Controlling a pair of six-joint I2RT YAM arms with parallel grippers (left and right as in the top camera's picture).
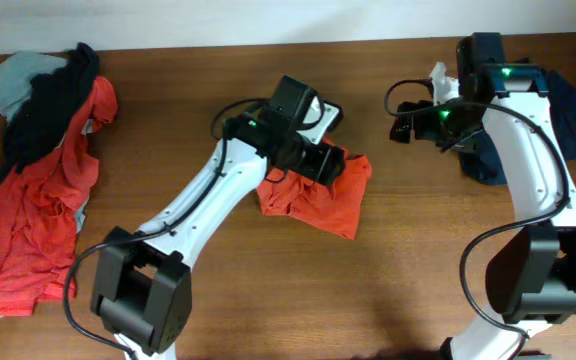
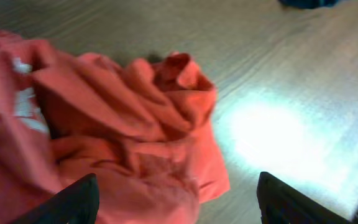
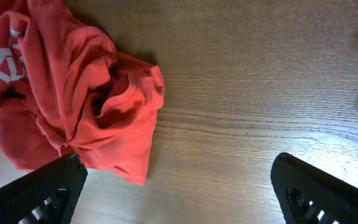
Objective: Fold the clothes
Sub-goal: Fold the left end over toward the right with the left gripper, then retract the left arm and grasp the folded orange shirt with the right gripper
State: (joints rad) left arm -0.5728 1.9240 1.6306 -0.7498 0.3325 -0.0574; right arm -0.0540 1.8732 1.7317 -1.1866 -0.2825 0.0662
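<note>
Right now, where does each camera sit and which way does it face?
Overhead: above the table, looking down; left arm, right arm, orange-red T-shirt, clothes pile.
Left wrist: on left arm, facing down onto the T-shirt; left end effector open.
Right wrist: on right arm, facing down at table; right end effector open.
Shared: all three show the T-shirt.
</note>
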